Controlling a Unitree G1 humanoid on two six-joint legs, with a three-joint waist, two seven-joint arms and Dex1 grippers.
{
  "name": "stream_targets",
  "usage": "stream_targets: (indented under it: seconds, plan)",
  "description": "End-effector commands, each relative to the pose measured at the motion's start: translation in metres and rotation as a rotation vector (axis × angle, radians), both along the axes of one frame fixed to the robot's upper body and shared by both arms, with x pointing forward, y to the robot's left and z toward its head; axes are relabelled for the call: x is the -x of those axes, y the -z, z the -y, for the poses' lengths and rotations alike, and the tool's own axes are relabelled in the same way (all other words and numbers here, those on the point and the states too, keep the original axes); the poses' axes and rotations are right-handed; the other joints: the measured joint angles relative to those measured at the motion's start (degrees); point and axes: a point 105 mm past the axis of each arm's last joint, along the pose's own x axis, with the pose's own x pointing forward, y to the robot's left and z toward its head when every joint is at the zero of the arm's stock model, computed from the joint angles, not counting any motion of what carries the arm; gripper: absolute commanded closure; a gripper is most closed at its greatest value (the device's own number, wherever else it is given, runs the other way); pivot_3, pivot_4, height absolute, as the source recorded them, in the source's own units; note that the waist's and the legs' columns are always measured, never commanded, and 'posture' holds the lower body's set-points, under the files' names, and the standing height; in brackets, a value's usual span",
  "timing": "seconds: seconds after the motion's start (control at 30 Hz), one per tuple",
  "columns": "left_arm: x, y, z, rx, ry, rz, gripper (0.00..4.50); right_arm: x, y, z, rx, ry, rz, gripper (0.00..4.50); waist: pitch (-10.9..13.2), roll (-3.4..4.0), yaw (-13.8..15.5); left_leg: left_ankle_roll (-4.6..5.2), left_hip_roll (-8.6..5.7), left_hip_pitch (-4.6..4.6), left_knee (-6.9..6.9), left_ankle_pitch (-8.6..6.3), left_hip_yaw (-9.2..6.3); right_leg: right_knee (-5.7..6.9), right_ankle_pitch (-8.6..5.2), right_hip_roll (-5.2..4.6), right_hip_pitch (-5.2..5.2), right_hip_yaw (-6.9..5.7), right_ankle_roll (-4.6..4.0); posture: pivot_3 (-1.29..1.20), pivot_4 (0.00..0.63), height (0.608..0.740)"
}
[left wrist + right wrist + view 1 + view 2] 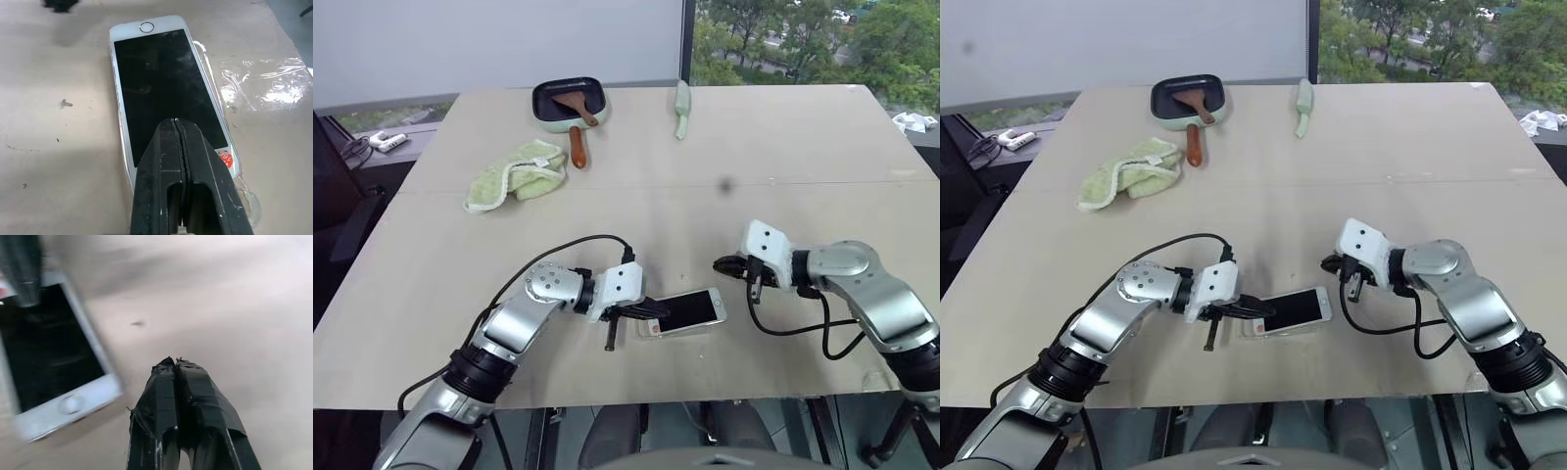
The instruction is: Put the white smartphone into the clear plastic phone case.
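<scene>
The white smartphone (166, 88) lies screen up on the clear plastic phone case (210, 63) on the surface (607, 206), directly under the left tool (179, 122), whose fingers are pressed together and empty over the screen. The right tool (721, 265), pinched closed on nothing, hovers just beyond the phone's home-button end, apart from it.

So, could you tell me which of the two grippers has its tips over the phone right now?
The left gripper: its shut tips sit over the white smartphone, at the end away from the home button. The right gripper, also shut, hangs apart from it over bare table.
</scene>
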Motion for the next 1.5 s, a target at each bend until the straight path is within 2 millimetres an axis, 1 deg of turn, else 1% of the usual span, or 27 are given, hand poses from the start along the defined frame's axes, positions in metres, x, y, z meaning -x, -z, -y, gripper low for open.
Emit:
stream_targets:
  seconds: [0.03, 0.07, 0.1, 0.17, 0.23, 0.27, 0.33, 0.4, 0.43, 0.5, 0.57, 0.67, 0.73, 0.8, 0.87, 0.93, 1.23, 1.5]
  plan:
    - [0.011, 0.044, -0.014, -0.142, -0.036, -0.133, 4.5, 0.003, -0.002, -0.009, 0.01, -0.047, 0.034, 4.4, 0.0, 0.0, -0.01, 0.0, 0.0, 0.0, 0.0, 0.0, 0.0, 0.0, 0.0, 0.0, 0.0, 0.0, 0.0, 0.0, 0.15, 0.74]
    - [0.011, 0.044, -0.014, -0.142, -0.037, -0.133, 4.5, 0.009, 0.002, -0.011, 0.019, -0.073, 0.002, 4.4, 0.0, 0.0, -0.01, 0.0, 0.0, 0.0, 0.0, 0.0, 0.0, 0.0, 0.0, 0.0, 0.0, 0.0, 0.0, 0.0, 0.15, 0.74]
    - [0.011, 0.044, -0.015, -0.142, -0.037, -0.133, 4.5, 0.019, 0.008, -0.01, 0.035, -0.108, -0.061, 4.4, 0.0, 0.01, 0.0, 0.0, 0.0, 0.0, 0.0, 0.0, 0.0, 0.0, 0.0, 0.0, 0.01, 0.0, 0.0, 0.0, 0.15, 0.74]
    - [0.011, 0.044, -0.015, -0.143, -0.04, -0.133, 4.5, 0.034, 0.012, -0.008, 0.058, -0.162, -0.141, 4.4, -0.01, 0.03, 0.17, 0.01, -0.01, -0.01, 0.0, 0.0, -0.02, 0.0, 0.0, -0.01, 0.01, -0.02, 0.0, 0.0, 0.15, 0.74]
    - [0.011, 0.044, -0.016, -0.143, -0.042, -0.134, 4.5, 0.041, 0.013, -0.005, 0.076, -0.187, -0.178, 4.4, -0.04, 0.03, 0.04, 0.01, -0.01, 0.0, 0.0, 0.0, -0.02, -0.01, 0.0, -0.01, 0.02, -0.02, 0.0, 0.0, 0.15, 0.74]
    - [0.011, 0.044, -0.016, -0.143, -0.043, -0.134, 4.5, 0.041, 0.013, -0.004, 0.081, -0.187, -0.18, 4.4, -0.04, 0.03, -0.05, 0.01, 0.0, 0.01, 0.0, 0.0, -0.02, -0.01, 0.0, -0.01, 0.02, -0.02, 0.0, 0.0, 0.15, 0.74]
    - [0.011, 0.044, -0.017, -0.143, -0.044, -0.135, 4.5, 0.03, 0.009, -0.004, 0.075, -0.152, -0.13, 4.4, -0.05, 0.04, -0.16, 0.01, 0.02, 0.03, 0.0, -0.01, -0.03, -0.01, -0.01, 0.02, 0.02, -0.03, -0.01, 0.0, 0.15, 0.74]
    - [0.011, 0.044, -0.016, -0.141, -0.044, -0.136, 4.5, 0.011, 0.004, -0.003, 0.069, -0.092, -0.044, 4.4, -0.07, 0.06, -0.25, 0.01, 0.04, 0.05, 0.0, 0.0, -0.03, 0.0, -0.01, 0.05, 0.03, -0.03, -0.01, 0.0, 0.15, 0.74]
    - [0.012, 0.044, -0.016, -0.14, -0.043, -0.135, 4.5, 0.006, 0.003, -0.003, 0.069, -0.081, -0.023, 4.4, -0.07, 0.07, -0.25, 0.01, 0.04, 0.05, 0.0, 0.0, -0.01, 0.0, -0.01, 0.05, 0.02, -0.01, -0.01, 0.0, 0.15, 0.74]
    - [0.012, 0.044, -0.015, -0.139, -0.041, -0.134, 4.5, 0.003, 0.001, -0.005, 0.063, -0.084, -0.01, 4.4, -0.07, 0.06, -0.21, 0.01, 0.03, 0.04, 0.0, 0.0, 0.0, 0.0, -0.01, 0.04, 0.02, 0.0, 0.0, 0.0, 0.15, 0.74]
    - [0.011, 0.043, -0.015, -0.139, -0.041, -0.132, 4.5, 0.006, -0.001, -0.009, 0.041, -0.106, -0.018, 4.4, -0.07, 0.06, -0.15, 0.01, 0.02, 0.03, 0.0, 0.0, -0.01, 0.0, 0.0, 0.04, 0.01, -0.01, 0.0, 0.0, 0.15, 0.74]
    - [0.01, 0.043, -0.016, -0.143, -0.044, -0.128, 4.5, 0.017, -0.009, -0.017, -0.028, -0.165, -0.048, 4.4, -0.07, 0.07, -0.14, 0.01, 0.03, 0.01, -0.03, 0.0, -0.05, 0.0, -0.01, 0.03, 0.0, -0.04, 0.0, 0.0, 0.15, 0.74]
    - [0.01, 0.043, -0.017, -0.145, -0.044, -0.127, 4.5, 0.031, -0.017, -0.026, -0.103, -0.223, -0.09, 4.4, -0.07, 0.07, -0.15, 0.01, 0.03, 0.0, -0.04, 0.0, -0.05, 0.0, 0.0, 0.03, 0.0, -0.04, 0.0, 0.0, 0.15, 0.74]
    - [0.011, 0.043, -0.017, -0.145, -0.043, -0.128, 4.5, 0.049, -0.018, -0.032, -0.128, -0.301, -0.146, 4.4, -0.07, 0.07, -0.15, 0.01, 0.03, 0.0, -0.04, 0.0, -0.06, 0.0, 0.0, 0.03, 0.01, -0.04, 0.0, 0.0, 0.15, 0.74]
    - [0.011, 0.043, -0.017, -0.146, -0.042, -0.129, 4.5, 0.066, -0.015, -0.035, -0.131, -0.36, -0.195, 4.4, -0.07, 0.07, -0.08, 0.01, 0.03, 0.01, -0.04, 0.0, -0.08, 0.0, 0.0, 0.03, 0.02, -0.05, 0.0, 0.0, 0.15, 0.74]
    - [0.011, 0.043, -0.017, -0.146, -0.042, -0.129, 4.5, 0.071, -0.01, -0.036, -0.121, -0.373, -0.207, 4.4, -0.07, 0.06, -0.13, 0.01, 0.03, 0.01, -0.03, 0.0, -0.11, 0.0, -0.01, 0.02, 0.03, -0.09, 0.0, 0.0, 0.15, 0.74]
    - [0.01, 0.042, -0.017, -0.147, -0.046, -0.127, 4.5, 0.076, 0.021, -0.033, -0.031, -0.385, -0.235, 4.4, -0.08, 0.06, -0.2, 0.01, 0.03, 0.03, -0.02, 0.0, -0.08, 0.0, -0.01, 0.03, 0.02, -0.07, 0.0, 0.0, 0.15, 0.74]
    - [0.01, 0.042, -0.017, -0.145, -0.05, -0.127, 4.5, 0.067, 0.042, -0.024, 0.073, -0.329, -0.222, 4.4, -0.16, 0.03, -0.21, 0.01, 0.03, 0.05, -0.02, 0.0, -0.08, 0.0, -0.02, 0.04, 0.03, -0.07, 0.0, 0.0, 0.15, 0.74]
